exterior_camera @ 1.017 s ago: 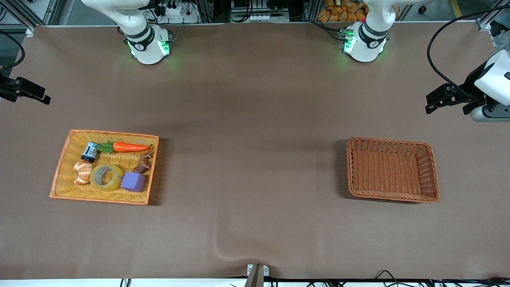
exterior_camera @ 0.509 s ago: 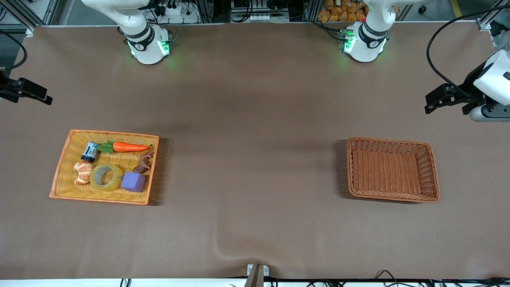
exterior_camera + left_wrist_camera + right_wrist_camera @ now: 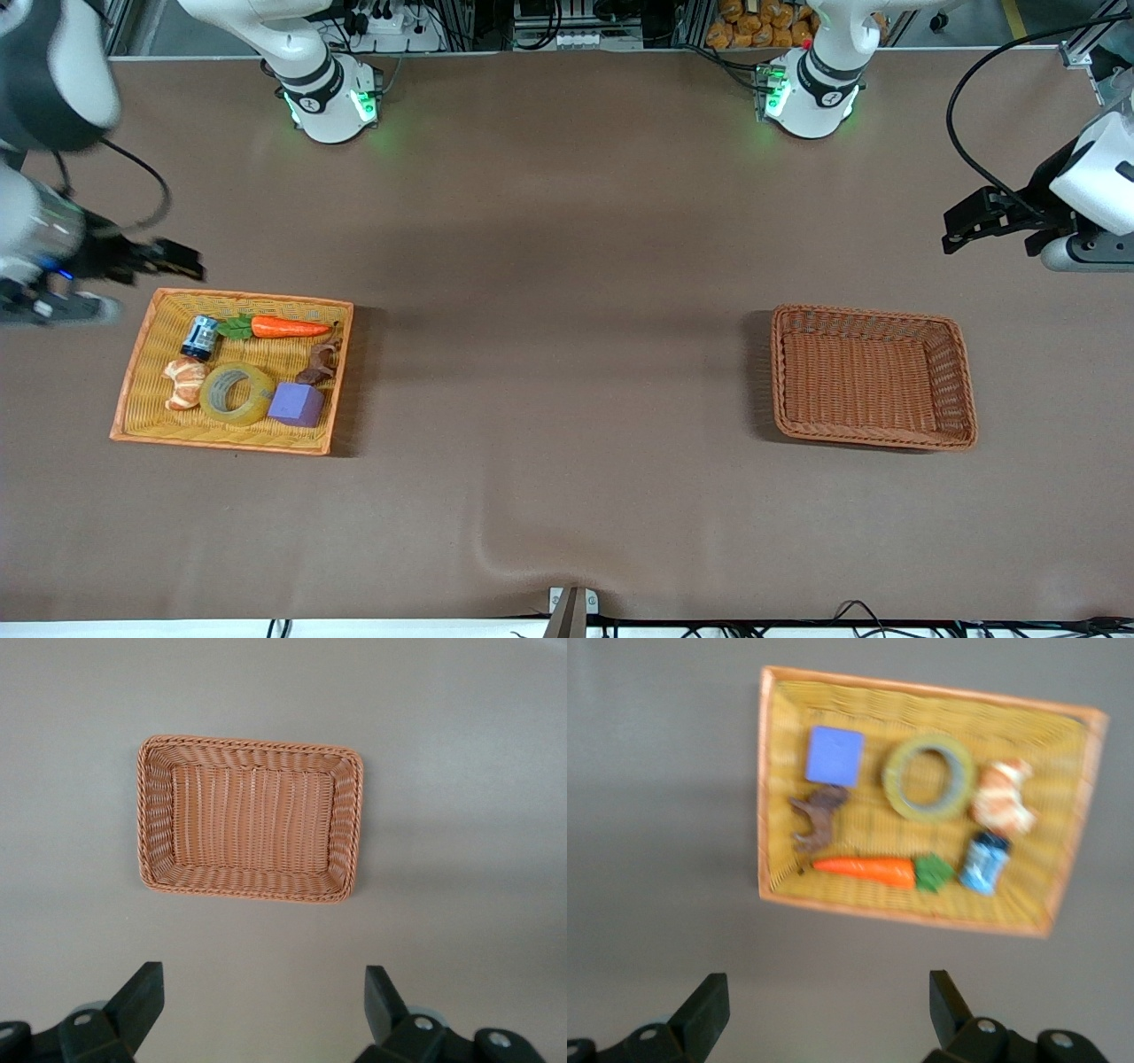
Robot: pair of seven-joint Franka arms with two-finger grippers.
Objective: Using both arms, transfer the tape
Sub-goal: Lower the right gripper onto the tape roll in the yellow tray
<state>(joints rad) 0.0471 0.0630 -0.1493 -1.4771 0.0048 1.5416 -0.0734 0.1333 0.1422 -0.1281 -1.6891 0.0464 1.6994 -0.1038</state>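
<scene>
Right pincer (image 3: 182, 263), spread, hovers beside yellow wicker tray (image 3: 142, 354) holding yellowish translucent tape roll (image 3: 236, 393); left pincer (image 3: 961, 226), spread, waits. Best approach: descend squarely, straddling the roll's rim.

White jointed arms (image 3: 301, 53), black bands, green-lit bases (image 3: 802, 102)

I see a brown desk (image 3: 567, 266). Directly on it sit two baskets, well apart: a yellow wicker tray with an orange rim (image 3: 133, 390) toward the right arm's end, and a reddish-brown woven basket (image 3: 873, 436) toward the left arm's end.
</scene>
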